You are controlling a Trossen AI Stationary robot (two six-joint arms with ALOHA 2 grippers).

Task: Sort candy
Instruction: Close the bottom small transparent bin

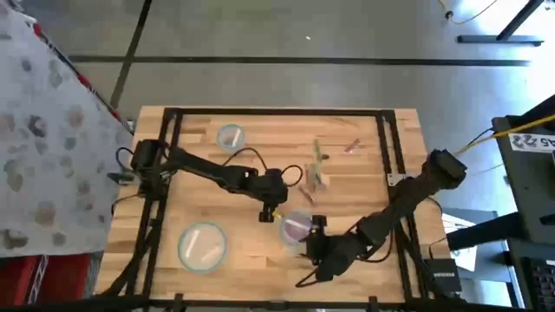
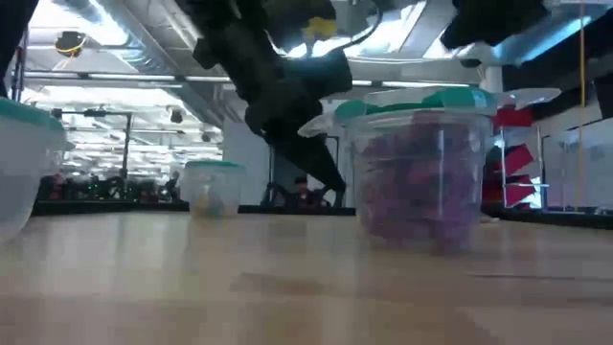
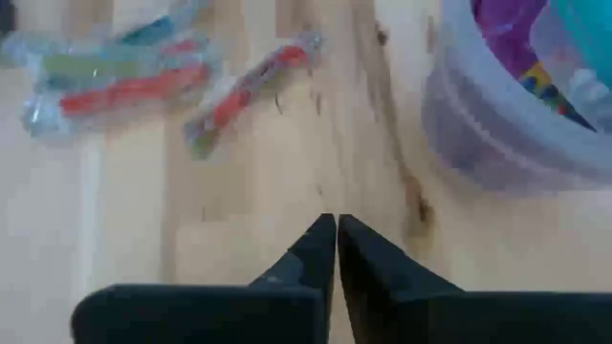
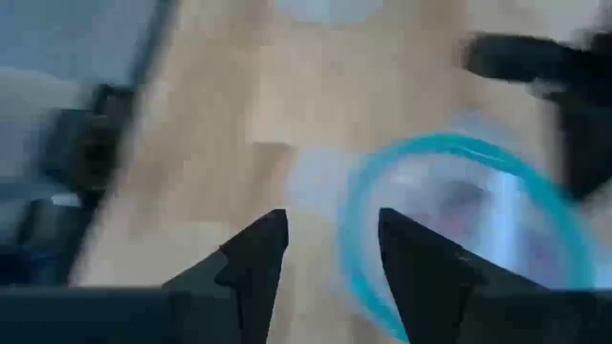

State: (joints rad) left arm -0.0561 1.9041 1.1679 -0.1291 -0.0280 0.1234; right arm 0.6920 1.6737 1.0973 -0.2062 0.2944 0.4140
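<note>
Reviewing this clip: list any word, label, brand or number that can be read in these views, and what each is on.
None can be read for sure.
White tag at the right edge of the high view: dark characters, upside down and blurred.
Box by the table's right corner: small pale label, too small to read.
Candy wrappers: print blurred.

Hardly any writing can be read here. In the high view a white label (image 1: 531, 139) on the grey equipment at the right edge carries dark characters, seen upside down and too small to make out. Nothing else shows legible text, brand or number.
</note>
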